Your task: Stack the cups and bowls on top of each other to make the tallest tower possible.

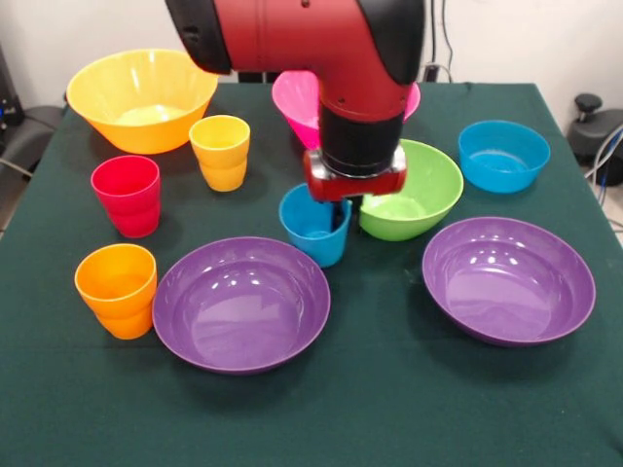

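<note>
We see the gripper (343,216) reaching into the blue cup (314,230) beside the lime green bowl (414,191), likely to seize its rim; jaw state we cannot tell; nothing stacked yet.

Dark green cloth-covered table (409,409) — pale wall (506,39) behind, black chair (596,126) at one side.

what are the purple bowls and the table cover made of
Purple bowls: probably hard plastic, glossy; bright ceiling-light spots and soft reflections show inside each, and the colour is even throughout. Table cover: looks like dark green cloth, matte; it shows no shine, and it hangs over the table edges.
</note>
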